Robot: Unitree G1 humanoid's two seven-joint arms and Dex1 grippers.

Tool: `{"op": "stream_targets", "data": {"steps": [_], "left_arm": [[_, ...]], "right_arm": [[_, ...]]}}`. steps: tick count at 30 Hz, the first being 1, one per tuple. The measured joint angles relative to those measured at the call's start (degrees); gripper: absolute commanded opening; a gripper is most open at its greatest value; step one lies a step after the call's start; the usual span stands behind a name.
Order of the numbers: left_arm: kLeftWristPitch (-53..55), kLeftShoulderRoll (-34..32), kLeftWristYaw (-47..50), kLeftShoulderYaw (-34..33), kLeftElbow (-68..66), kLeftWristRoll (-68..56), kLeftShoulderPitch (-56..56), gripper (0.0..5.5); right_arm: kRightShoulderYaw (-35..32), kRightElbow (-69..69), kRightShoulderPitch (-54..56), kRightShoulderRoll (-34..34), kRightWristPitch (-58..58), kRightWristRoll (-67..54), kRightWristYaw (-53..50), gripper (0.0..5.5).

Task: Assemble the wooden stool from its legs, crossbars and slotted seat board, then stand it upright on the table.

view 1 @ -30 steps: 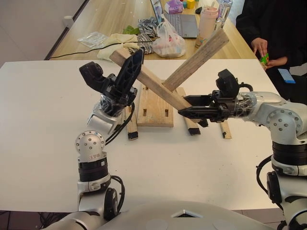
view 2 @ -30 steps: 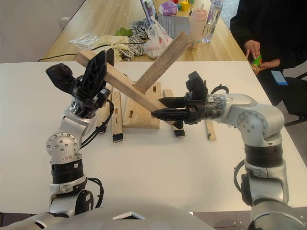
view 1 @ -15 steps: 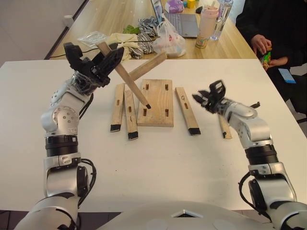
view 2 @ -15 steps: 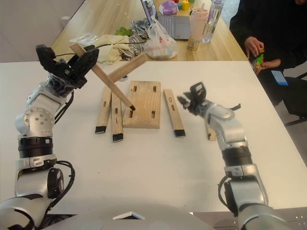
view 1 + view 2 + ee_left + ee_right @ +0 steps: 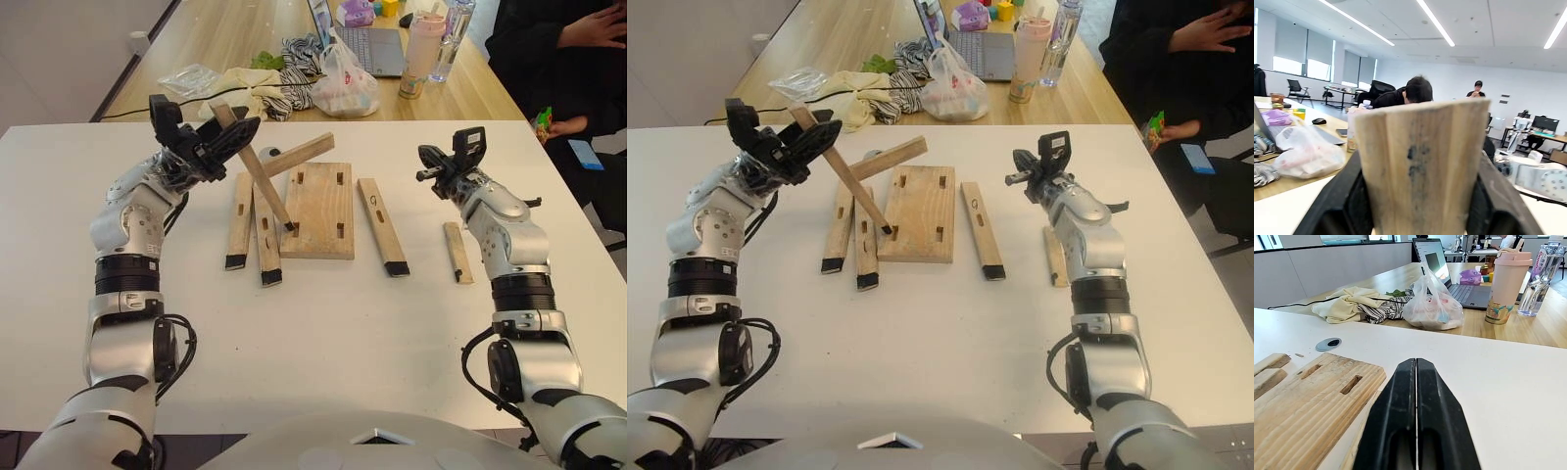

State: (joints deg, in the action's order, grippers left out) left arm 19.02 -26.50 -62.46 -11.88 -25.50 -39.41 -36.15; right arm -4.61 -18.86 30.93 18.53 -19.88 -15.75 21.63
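Well, my left claw [image 5: 223, 139] squeezes the top end of a pale wooden leg [image 5: 263, 186]. The leg leans, and its black tip touches the flat seat board [image 5: 323, 220] by a slot. A crossbar [image 5: 299, 154] crosses it. My right claw [image 5: 1416, 382] is closed tight, holding nothing.

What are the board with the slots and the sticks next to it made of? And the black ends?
The board looks like pale, unpainted wood: grain lines run along its matte top. The stick on its right and the others look like the same bare wood. Its black end may be a rubber or plastic cap, or just paint; the pictures cannot settle that.
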Motion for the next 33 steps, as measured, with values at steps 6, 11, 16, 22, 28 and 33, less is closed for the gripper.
{"op": "stream_targets", "data": {"steps": [6,11,16,22,28,33], "left_arm": [[-0.6,1.2,-2.0,-0.6,-6.2,0.8,-0.9,2.02],[-6.2,1.3,-7.5,1.1,-16.1,4.0,-5.4,2.02],[-7.8,-2.8,-16.5,7.7,-18.8,9.1,-10.5,2.02],[-9.5,-4.9,-21.9,13.1,-22.8,14.1,-16.4,2.02],[-13.3,-5.1,-22.2,15.6,-11.2,15.9,-12.0,2.02],[-15.5,-4.9,-21.2,17.3,-6.9,17.7,-9.9,2.02]], "right_arm": [[-0.9,-2.0,1.1,0.0,1.3,0.2,0.1,0.0],[-0.8,-3.0,1.6,0.0,1.6,0.6,0.8,0.0],[-0.8,-3.2,1.6,0.0,1.6,0.6,1.1,0.0],[-0.3,-2.5,1.0,-0.3,1.6,0.5,1.0,0.0],[-0.4,-1.9,0.2,-2.0,1.5,0.5,0.5,0.0],[-0.3,-1.8,-0.3,-2.2,1.5,0.5,0.5,0.0]]}}
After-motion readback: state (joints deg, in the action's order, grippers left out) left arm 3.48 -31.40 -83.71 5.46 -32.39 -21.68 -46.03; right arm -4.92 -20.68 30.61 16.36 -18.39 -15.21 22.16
